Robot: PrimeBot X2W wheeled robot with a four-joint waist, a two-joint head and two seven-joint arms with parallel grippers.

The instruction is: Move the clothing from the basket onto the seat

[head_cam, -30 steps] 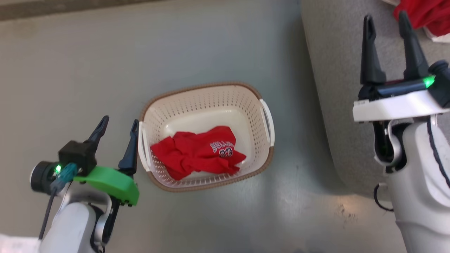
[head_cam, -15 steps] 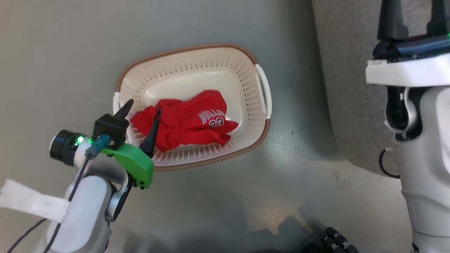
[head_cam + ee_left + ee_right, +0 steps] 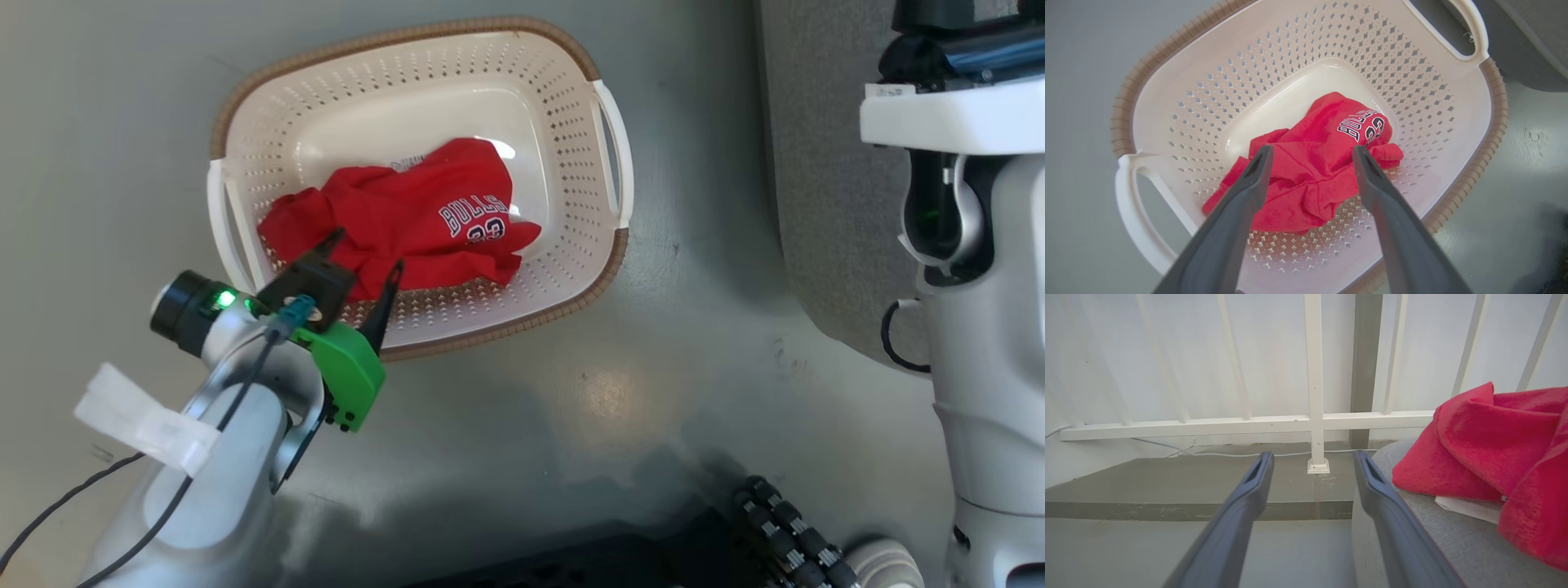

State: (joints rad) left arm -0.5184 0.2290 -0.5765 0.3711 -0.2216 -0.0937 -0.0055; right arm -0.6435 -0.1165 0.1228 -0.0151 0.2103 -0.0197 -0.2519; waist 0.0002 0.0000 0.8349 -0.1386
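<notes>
A crumpled red garment (image 3: 400, 216) with white "BULLS 23" lettering lies in the cream perforated basket (image 3: 571, 106) with a brown rim, on the grey floor. My left gripper (image 3: 363, 257) hangs open over the basket's near left corner, its fingers straddling the red garment (image 3: 1310, 171) from above without touching it. The basket (image 3: 1457, 134) surrounds the fingers in the left wrist view. My right gripper (image 3: 1310, 457) is open and holds nothing, raised beside the grey seat (image 3: 1453, 543). Another red garment (image 3: 1490, 457) lies on that seat. The seat's edge (image 3: 816, 163) shows in the head view.
A white railing (image 3: 1310, 416) and wall stand beyond the seat, with a low grey step below them. Dark ribbed parts of my base (image 3: 784, 531) show at the bottom of the head view. A cable (image 3: 57, 510) trails from my left arm.
My left gripper has moved from beside the basket's left handle to over the garment inside it. The head camera has tilted down, shifting the basket up and the right fingers out of view.
</notes>
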